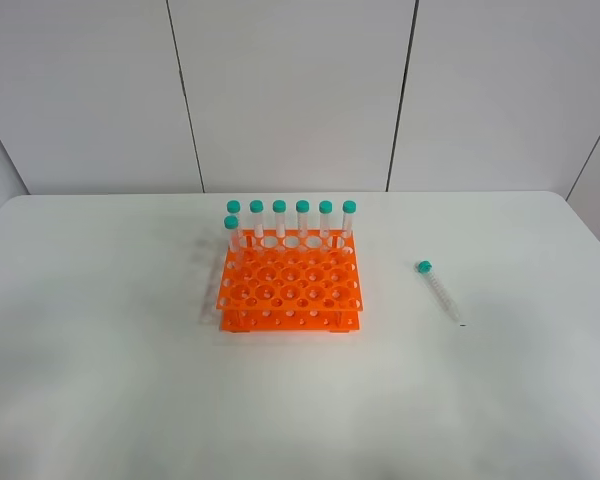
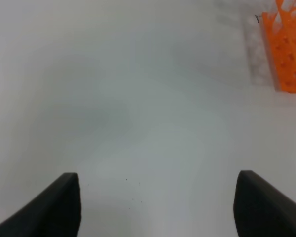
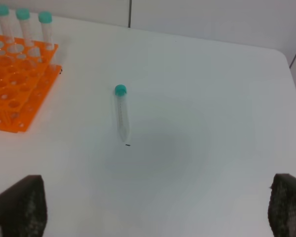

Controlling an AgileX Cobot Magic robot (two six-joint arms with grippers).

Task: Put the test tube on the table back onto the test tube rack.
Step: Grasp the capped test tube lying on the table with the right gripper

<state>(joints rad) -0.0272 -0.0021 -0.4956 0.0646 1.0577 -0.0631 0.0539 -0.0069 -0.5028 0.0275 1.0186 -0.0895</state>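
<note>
Exterior high: seven tubes (image 1: 302, 222) upright in test tube rack (image 1: 290, 290); right wrist shows only three | test tube (image 3: 121, 112) flat on table (image 1: 130, 380), right of rack, apart; teal cap, clear body | left gripper (image 2: 158, 174), right gripper (image 3: 158, 177): jaws wide apart, empty

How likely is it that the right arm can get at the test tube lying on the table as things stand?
Probably yes: the test tube lies alone on bare table ahead of the open right gripper, clear of the rack.
</note>
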